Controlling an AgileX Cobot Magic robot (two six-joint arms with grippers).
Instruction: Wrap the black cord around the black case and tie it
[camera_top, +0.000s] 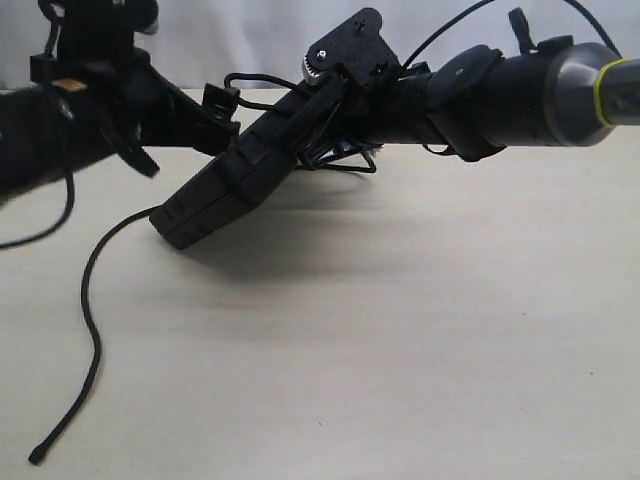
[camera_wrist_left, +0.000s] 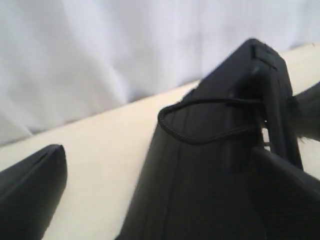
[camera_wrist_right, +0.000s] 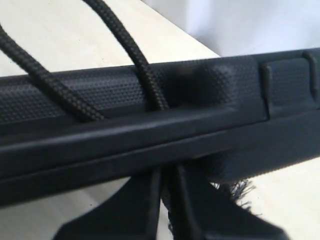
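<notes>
The black case (camera_top: 235, 180) hangs tilted, its low corner near the table, its high end between the two arms. The black cord (camera_top: 92, 300) trails from that low corner across the table to a free tip at the front left. A loop of the cord (camera_wrist_left: 170, 127) lies over the case's (camera_wrist_left: 210, 190) ribbed face. My left gripper (camera_top: 222, 110) (camera_wrist_left: 160, 165) stands open beside the case, one finger (camera_wrist_left: 30, 185) well clear of it. My right gripper (camera_top: 335, 140) (camera_wrist_right: 170, 175) sits under the case's edge (camera_wrist_right: 150, 135), its fingers nearly together on the cord's frayed end (camera_wrist_right: 235, 192). Two cord strands (camera_wrist_right: 145, 70) cross that edge.
The pale wooden table (camera_top: 400, 350) stretches in front of and right of the case. A white curtain (camera_wrist_left: 125, 45) closes the back. Thin glossy arm cables (camera_top: 40, 225) hang beside the left arm.
</notes>
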